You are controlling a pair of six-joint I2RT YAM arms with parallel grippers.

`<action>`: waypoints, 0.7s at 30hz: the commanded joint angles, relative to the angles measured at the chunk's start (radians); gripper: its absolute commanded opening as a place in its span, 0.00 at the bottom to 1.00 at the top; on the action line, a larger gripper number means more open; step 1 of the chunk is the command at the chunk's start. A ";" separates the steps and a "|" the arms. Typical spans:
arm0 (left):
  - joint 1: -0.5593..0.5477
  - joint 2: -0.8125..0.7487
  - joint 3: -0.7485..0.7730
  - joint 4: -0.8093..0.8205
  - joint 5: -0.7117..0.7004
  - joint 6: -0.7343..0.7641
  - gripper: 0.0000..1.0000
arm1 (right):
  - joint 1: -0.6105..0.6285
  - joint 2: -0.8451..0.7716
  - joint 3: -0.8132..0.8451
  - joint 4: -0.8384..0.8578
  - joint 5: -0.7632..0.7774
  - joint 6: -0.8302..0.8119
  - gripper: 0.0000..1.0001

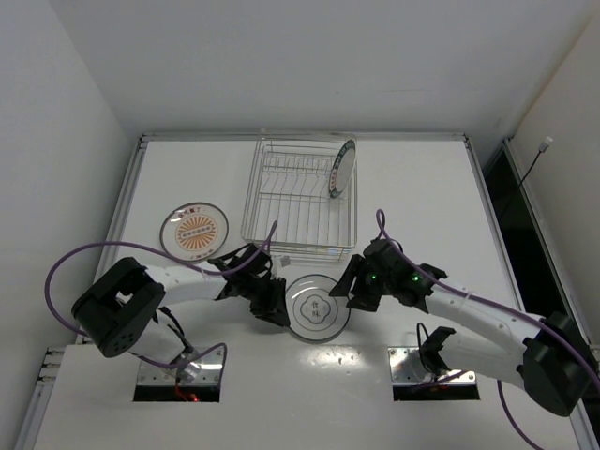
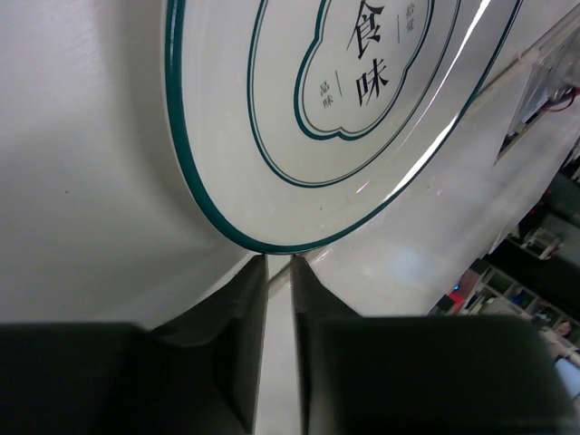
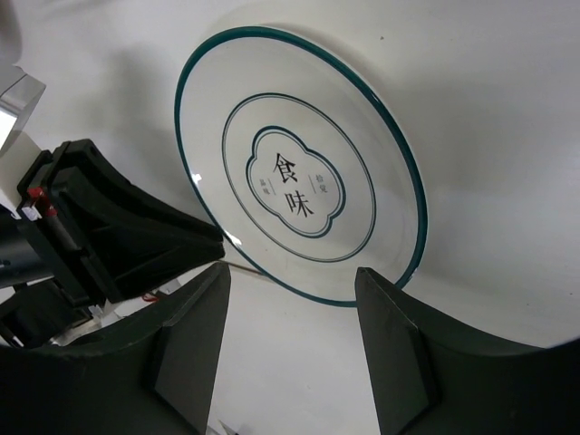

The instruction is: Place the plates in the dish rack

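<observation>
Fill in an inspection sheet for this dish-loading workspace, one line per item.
Surface: white table, glossy.
Job's things: dish rack holds the patterned-rim plate upright; orange-centre plate flat left of the rack; flower-outline plate flat between the grippers.
Clutter: nothing seen.
Grippers: left gripper closed to a slit, tips at that plate's rim; right gripper open, empty.
Cables: purple cable along each arm.
Surroundings: white walls; thin black wire on the right wall.
</observation>
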 commanded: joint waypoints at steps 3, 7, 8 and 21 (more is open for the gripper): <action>-0.018 0.018 0.046 0.006 -0.018 -0.006 0.40 | 0.005 -0.015 -0.004 0.004 0.020 0.015 0.54; -0.030 0.009 0.065 -0.015 -0.068 -0.049 0.58 | 0.005 -0.015 -0.004 0.004 0.020 0.015 0.54; -0.030 -0.005 0.066 -0.024 -0.084 -0.060 0.58 | 0.005 -0.015 -0.004 0.004 0.020 0.015 0.54; -0.049 -0.128 -0.043 0.087 -0.267 -0.354 0.55 | 0.005 -0.054 -0.013 -0.025 0.038 0.025 0.54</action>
